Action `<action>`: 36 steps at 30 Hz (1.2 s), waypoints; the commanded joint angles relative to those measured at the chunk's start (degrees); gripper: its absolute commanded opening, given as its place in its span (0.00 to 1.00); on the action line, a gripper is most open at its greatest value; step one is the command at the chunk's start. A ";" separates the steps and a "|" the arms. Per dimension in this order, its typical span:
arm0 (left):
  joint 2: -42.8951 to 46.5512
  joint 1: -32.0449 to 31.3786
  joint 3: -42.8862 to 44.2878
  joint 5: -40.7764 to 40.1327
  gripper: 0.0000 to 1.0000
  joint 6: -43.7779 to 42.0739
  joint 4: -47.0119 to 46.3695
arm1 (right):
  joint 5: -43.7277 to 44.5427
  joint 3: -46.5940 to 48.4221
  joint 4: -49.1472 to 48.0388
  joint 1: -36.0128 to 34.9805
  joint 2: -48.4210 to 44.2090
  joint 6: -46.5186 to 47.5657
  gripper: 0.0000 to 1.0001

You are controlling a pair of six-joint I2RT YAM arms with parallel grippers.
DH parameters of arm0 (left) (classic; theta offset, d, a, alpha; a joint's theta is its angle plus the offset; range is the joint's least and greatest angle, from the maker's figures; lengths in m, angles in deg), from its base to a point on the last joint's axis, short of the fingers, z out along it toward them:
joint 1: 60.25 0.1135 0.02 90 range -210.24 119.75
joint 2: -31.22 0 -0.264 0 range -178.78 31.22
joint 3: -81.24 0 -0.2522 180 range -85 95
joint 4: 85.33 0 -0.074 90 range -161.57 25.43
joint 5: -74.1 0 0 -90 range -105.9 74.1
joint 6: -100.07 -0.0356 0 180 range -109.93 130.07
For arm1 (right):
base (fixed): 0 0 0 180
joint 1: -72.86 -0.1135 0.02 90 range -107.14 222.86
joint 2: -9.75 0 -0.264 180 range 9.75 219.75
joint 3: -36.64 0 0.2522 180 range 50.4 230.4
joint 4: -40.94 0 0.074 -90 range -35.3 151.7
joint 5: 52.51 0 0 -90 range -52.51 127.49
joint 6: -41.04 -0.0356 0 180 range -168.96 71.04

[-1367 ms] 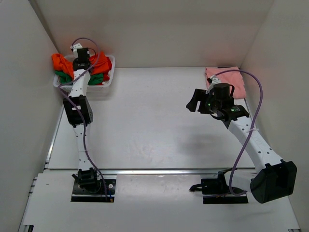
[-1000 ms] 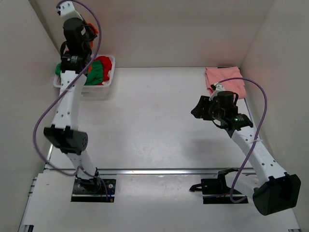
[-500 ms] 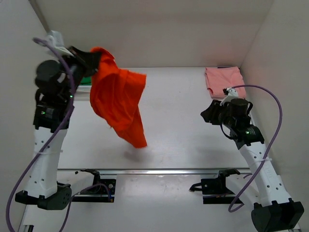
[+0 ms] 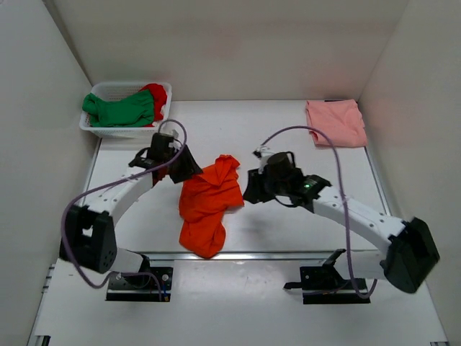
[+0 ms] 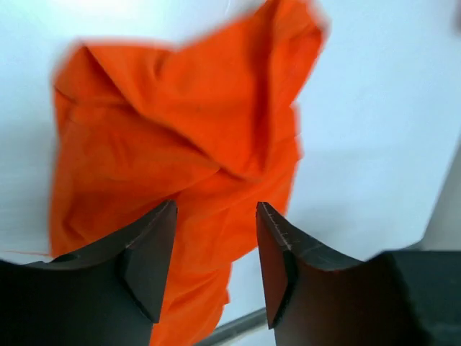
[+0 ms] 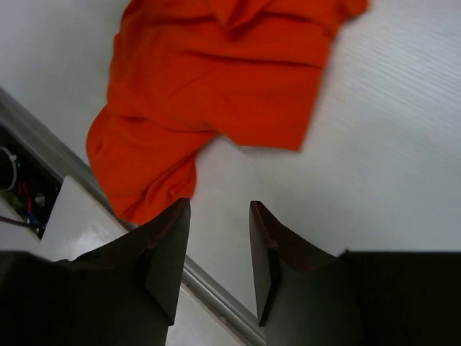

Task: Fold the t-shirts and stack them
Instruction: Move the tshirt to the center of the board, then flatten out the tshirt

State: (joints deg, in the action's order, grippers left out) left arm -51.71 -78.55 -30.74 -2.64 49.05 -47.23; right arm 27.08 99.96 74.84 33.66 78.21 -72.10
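Shows orange t-shirt (image 4: 209, 205) crumpled mid desk (image 4: 288, 137), reaching near edge. Puts left gripper (image 4: 186, 167) beside its far-left side, right gripper (image 4: 252, 189) beside its right; both parted, empty.

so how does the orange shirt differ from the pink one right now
The orange t-shirt lies crumpled in a heap near the front; the pink t-shirt is folded flat in the far right corner. Orange is vivid, pink pale. Both rest on the table, outside the basket.
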 commanded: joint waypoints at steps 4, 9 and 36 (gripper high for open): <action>17.61 9.33 4.63 -9.56 0.61 -3.29 4.38 | 4.96 14.22 -11.44 -13.96 19.91 -1.83 0.33; 20.09 13.81 4.54 -18.17 0.61 -7.95 12.31 | 7.86 27.06 -8.98 -21.26 34.09 1.59 0.37; 29.85 19.01 2.17 -14.76 0.60 -12.60 14.07 | 10.98 38.60 -0.70 -15.22 29.14 2.67 0.00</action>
State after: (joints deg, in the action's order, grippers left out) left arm -22.69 -58.59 -30.61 -22.49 40.42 -34.64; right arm 42.29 139.87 80.39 11.06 124.11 -64.84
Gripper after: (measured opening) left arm 0.606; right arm 0.017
